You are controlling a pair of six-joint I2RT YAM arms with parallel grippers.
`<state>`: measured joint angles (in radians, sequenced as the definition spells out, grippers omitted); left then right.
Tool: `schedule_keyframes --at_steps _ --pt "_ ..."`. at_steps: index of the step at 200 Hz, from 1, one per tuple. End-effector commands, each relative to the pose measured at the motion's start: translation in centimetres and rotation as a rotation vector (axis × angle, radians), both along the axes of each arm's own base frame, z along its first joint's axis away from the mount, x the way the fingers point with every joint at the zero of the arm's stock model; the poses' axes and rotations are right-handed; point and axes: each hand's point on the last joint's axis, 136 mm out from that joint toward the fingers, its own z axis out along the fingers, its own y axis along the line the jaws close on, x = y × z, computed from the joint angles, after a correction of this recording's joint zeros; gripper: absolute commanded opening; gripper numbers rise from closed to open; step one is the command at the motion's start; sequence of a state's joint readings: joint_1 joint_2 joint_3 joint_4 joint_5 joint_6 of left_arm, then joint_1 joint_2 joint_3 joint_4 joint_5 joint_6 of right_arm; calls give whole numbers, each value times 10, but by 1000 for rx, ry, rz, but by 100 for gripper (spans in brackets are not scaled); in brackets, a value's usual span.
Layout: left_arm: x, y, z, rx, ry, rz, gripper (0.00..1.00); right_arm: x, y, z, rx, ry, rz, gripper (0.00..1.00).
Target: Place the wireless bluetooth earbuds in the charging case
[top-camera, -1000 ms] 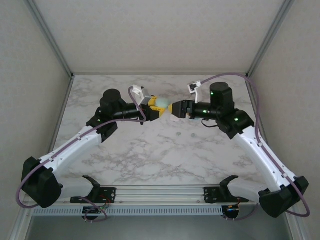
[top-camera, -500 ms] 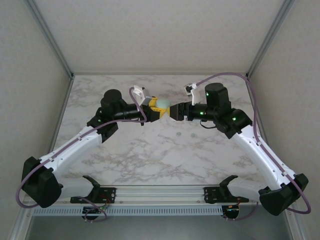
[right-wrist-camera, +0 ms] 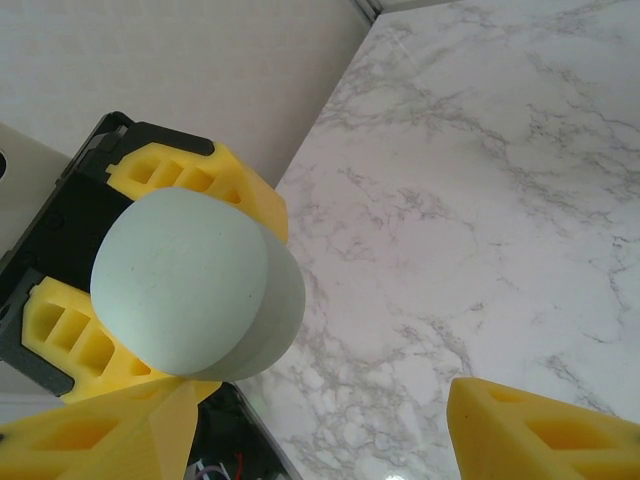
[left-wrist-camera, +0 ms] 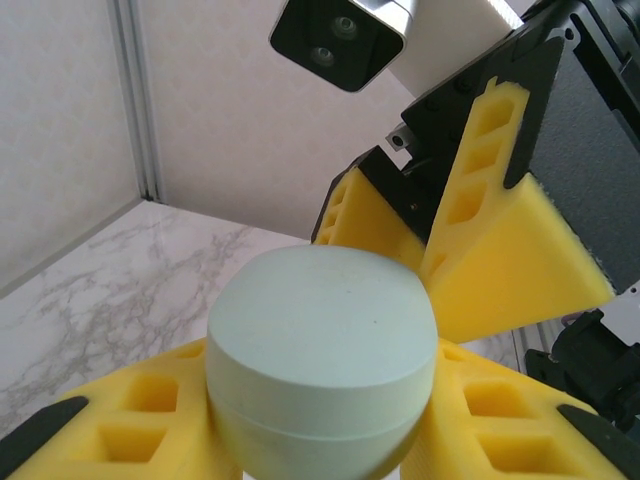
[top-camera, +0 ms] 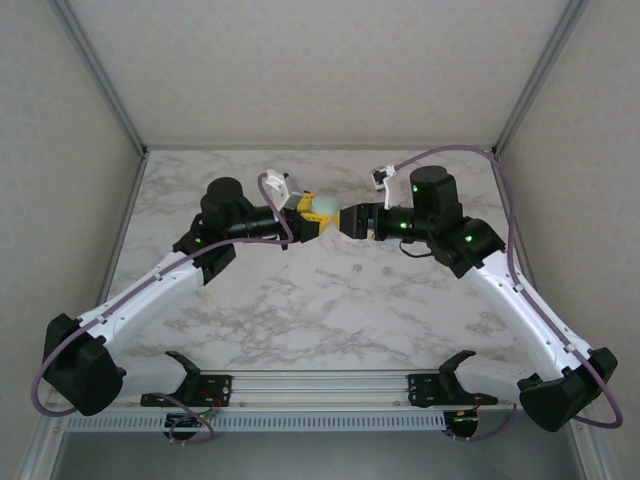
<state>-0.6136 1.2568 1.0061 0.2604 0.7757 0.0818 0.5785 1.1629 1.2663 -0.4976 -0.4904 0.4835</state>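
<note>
A mint green charging case, round and with its lid closed, hangs above the middle of the table's far part. My left gripper is shut on it, and its yellow fingers press the case from both sides. My right gripper faces it from the right, tip to tip, and stands open. In the right wrist view the case sits just off the upper left of my right gripper, with nothing between that gripper's fingers. Two tiny pale specks lie on the table below the grippers, perhaps the earbuds.
The marble table is bounded by white walls at the back and sides, with metal posts at the corners. Both arms arch in from the near corners. A rail with black clamps runs along the near edge.
My right gripper has barely moved. The left arm and the case have stayed still.
</note>
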Motion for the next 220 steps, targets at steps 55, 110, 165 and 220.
schedule_keyframes --at_steps 55,110,165,220 --pt "-25 -2 14 -5 -47 -90 27 19 -6 34 103 -62 -83 69" --pt "-25 -2 17 -15 -55 -86 26 31 -14 25 72 -41 -161 70" --pt "-14 2 14 -25 -29 -12 26 18 -10 53 155 -75 -112 72" --pt "-5 7 17 -67 -31 65 26 11 -45 46 69 -111 -248 69"
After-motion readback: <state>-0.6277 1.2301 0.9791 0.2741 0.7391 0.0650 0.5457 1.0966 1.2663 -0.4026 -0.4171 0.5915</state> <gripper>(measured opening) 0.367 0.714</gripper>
